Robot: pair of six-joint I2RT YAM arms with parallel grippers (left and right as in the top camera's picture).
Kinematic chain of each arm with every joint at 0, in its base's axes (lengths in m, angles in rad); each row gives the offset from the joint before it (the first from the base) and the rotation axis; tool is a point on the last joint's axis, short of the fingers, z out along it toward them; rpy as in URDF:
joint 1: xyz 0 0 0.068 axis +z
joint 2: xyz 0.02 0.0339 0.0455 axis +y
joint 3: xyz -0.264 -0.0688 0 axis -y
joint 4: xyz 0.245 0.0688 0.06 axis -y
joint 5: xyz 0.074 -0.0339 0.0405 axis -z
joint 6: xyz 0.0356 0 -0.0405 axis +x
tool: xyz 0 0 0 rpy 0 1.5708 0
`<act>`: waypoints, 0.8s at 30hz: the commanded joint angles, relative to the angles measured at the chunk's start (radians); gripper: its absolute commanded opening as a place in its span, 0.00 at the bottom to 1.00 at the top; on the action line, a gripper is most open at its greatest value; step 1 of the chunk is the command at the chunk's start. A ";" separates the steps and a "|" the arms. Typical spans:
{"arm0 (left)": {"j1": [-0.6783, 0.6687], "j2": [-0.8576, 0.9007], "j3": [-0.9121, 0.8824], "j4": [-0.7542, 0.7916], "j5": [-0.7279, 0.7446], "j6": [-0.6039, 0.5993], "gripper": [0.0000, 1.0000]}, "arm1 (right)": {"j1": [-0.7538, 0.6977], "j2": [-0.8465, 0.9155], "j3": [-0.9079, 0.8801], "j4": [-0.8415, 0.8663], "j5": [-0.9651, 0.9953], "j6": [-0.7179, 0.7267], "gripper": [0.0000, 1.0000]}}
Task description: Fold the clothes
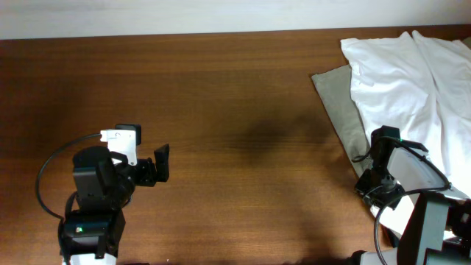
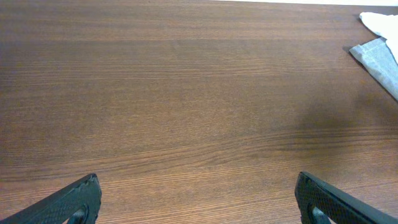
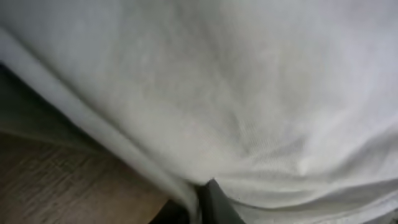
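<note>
The white garment (image 1: 412,73) lies crumpled at the table's far right and runs off the right edge. It fills the right wrist view (image 3: 217,81). My right gripper (image 1: 377,184) is at its lower left edge. In the right wrist view the dark fingers (image 3: 205,199) are pinched together on a fold of the white hem. My left gripper (image 1: 158,165) is open and empty over bare wood at the lower left, far from the garment. Its two fingers (image 2: 199,205) are spread wide. A corner of the white garment (image 2: 382,22) shows at the top right of the left wrist view.
A khaki-grey garment (image 1: 338,103) lies flat under the white one, its left edge sticking out; it also shows in the left wrist view (image 2: 376,56). The brown wooden table (image 1: 235,110) stretches between the two arms.
</note>
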 commanded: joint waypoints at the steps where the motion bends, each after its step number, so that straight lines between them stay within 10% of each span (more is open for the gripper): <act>1: -0.001 -0.001 0.024 0.002 0.016 -0.014 0.99 | -0.006 -0.075 0.051 -0.074 -0.023 -0.041 0.04; 7: -0.001 -0.001 0.024 0.002 0.016 -0.014 0.99 | 0.019 -0.272 0.325 -0.243 -0.352 -0.338 0.04; 11: -0.001 0.003 0.024 0.002 0.016 -0.014 0.99 | 0.337 -0.284 0.356 -0.245 -0.572 -0.510 0.04; 15: -0.001 0.003 0.024 0.002 0.016 -0.014 0.99 | 0.736 -0.203 0.356 -0.038 -0.546 -0.350 0.05; 21: -0.001 0.003 0.024 0.002 0.016 -0.014 0.99 | 0.958 0.031 0.356 0.456 -0.530 -0.306 0.05; 22: -0.001 0.003 0.024 0.002 0.016 -0.014 0.99 | 0.956 0.035 0.356 0.470 -0.521 -0.306 0.10; 24: -0.001 0.003 0.024 0.002 0.020 -0.014 0.99 | 0.936 0.013 0.361 0.438 -0.423 -0.306 0.62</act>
